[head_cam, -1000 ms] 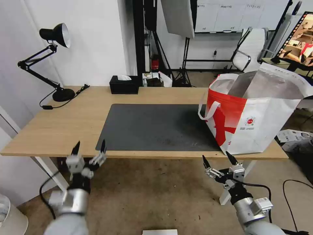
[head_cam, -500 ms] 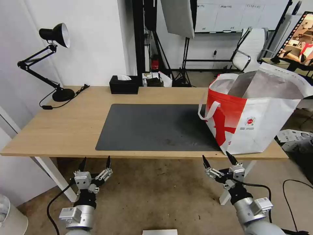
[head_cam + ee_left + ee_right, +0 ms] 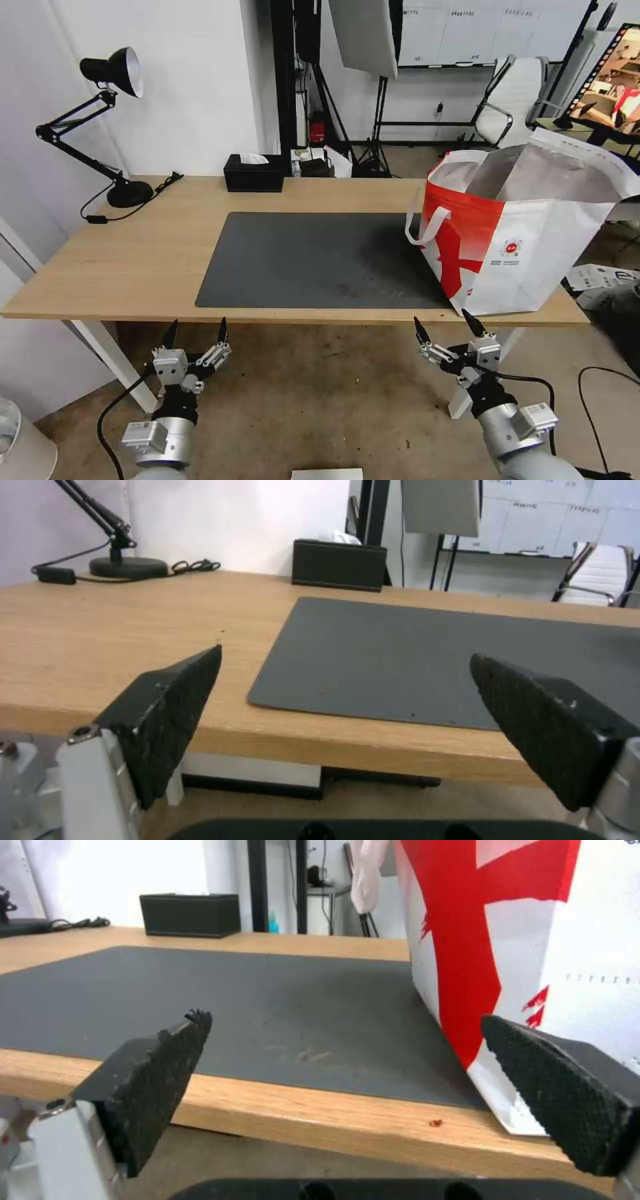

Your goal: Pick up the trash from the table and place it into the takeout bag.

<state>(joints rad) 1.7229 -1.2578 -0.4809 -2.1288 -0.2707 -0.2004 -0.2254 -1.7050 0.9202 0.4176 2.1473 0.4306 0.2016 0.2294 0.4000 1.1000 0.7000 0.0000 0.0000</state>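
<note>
The light-wood table (image 3: 133, 253) carries a dark grey mat (image 3: 313, 260), and the white-and-red takeout bag (image 3: 520, 247) stands open at its right end, silver lining showing. The trash is out of view; the mat's surface is bare. My left gripper (image 3: 198, 323) is held open in front of the table's front edge, in line with the mat's left corner, nothing between its fingers (image 3: 167, 715). Just in front of the front edge, near the bag's front corner, my right gripper (image 3: 440, 317) is open and holds nothing. In the right wrist view the bag (image 3: 520, 940) stands close behind the open gripper (image 3: 343, 1016).
A black desk lamp (image 3: 113, 133) stands at the back left with its cable on the wood. A black tissue box (image 3: 253, 173) sits at the back middle. One tiny red crumb (image 3: 435, 1123) lies on the front edge by the bag. Chairs, stands and cables fill the floor behind.
My left gripper has come down a little in front of the table's front edge, still open. The right arm and the bag have stayed put.
</note>
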